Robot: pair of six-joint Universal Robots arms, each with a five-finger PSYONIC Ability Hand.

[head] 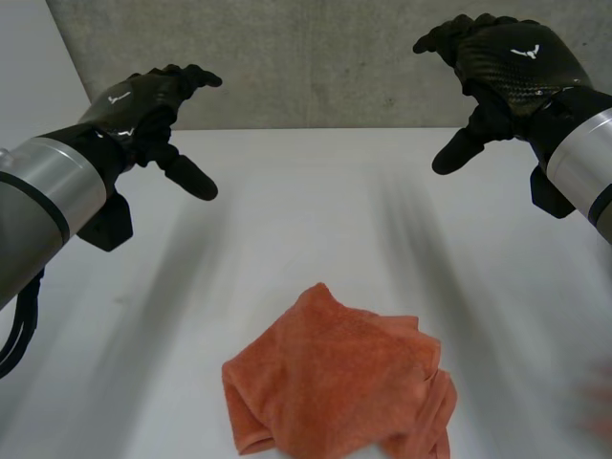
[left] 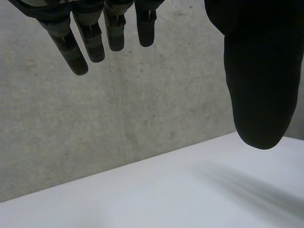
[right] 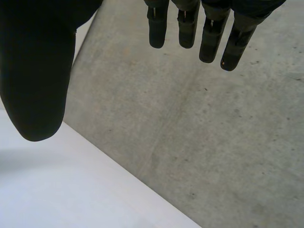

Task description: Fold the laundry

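Fingers relaxed and empty on my left hand (head: 143, 100) and right hand (head: 507, 62), both raised beyond the crumpled orange towel (head: 335, 382); I'd pinch its far corners and spread it flat first.

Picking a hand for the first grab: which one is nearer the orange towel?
Left, though narrowly. The left hand hangs open beyond the orange towel, off to its left; the right hand, also open, is off to its right and slightly farther back.
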